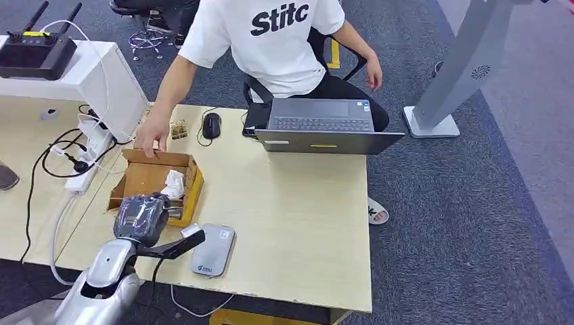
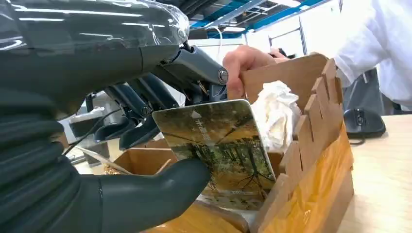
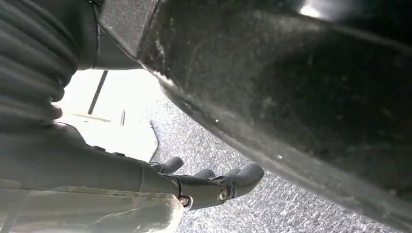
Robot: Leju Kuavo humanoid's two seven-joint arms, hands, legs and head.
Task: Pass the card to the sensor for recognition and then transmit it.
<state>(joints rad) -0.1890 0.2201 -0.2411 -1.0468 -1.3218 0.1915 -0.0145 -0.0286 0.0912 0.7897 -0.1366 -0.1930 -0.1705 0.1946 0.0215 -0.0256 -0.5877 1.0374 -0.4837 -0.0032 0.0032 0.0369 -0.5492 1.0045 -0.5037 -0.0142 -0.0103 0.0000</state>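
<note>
From my head view, nearest the camera, my silver left arm rose from below, and my left hand point(image 1: 141, 218) hung over the near edge of a cardboard box point(image 1: 191, 162) on the pale table point(image 1: 298, 223). Just beside it on the table lay a grey rounded pad, which I took to be the sensor point(image 1: 212, 250). A person's hand point(image 1: 151, 135) rested on the far rim of the box, with a mouse point(image 1: 212, 125) and an open laptop point(image 1: 323, 125) beyond.

From my left wrist view, my thumb pressed the card point(image 2: 221, 145), printed with a woodland scene, against my darker fingers point(image 2: 138, 114); the card was held upright above the box, close to a wad of white paper point(image 2: 277, 114). To do this step well, I judged I should keep the pinch firm, lift clear of the box wall, and lay the card flat over the sensor.

From my right wrist view, my right hand point(image 3: 209, 187) hung by a dark surface above speckled carpet, its fingers loosely curled and holding nothing.
</note>
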